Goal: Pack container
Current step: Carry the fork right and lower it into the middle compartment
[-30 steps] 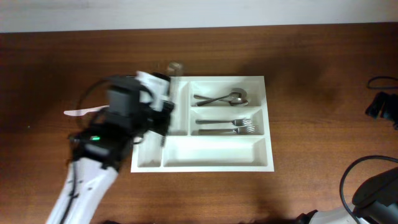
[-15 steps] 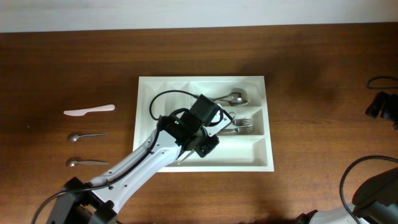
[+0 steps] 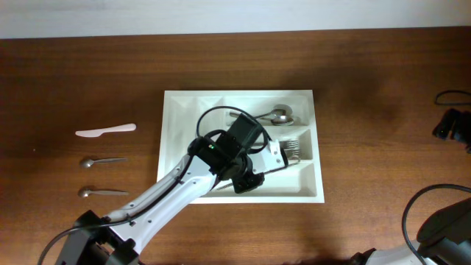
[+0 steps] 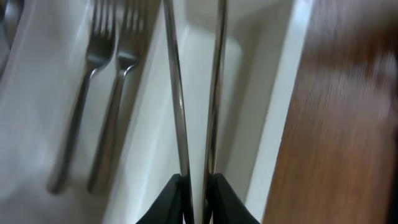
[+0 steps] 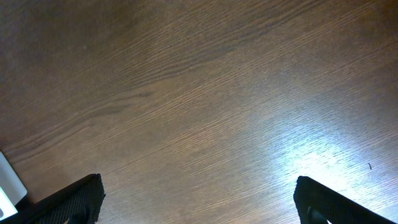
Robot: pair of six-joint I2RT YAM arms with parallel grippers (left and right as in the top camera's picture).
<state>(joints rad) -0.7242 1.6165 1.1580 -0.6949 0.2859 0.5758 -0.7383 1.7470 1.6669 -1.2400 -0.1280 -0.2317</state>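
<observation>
Above container [image 4: 264,118], left fingers [image 4: 169,200] around cutlery [image 4: 176,93]

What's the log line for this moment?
left gripper: shut on metal cutlery, over container, wide compartment beside forks | right gripper: open, over table | loose on table: white knife, two spoons

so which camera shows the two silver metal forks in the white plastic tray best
Left wrist: the two silver metal forks lie side by side, tines and handles in close view. Overhead shows only their tines past the left arm. Right wrist shows none, just brown wooden table.
</observation>
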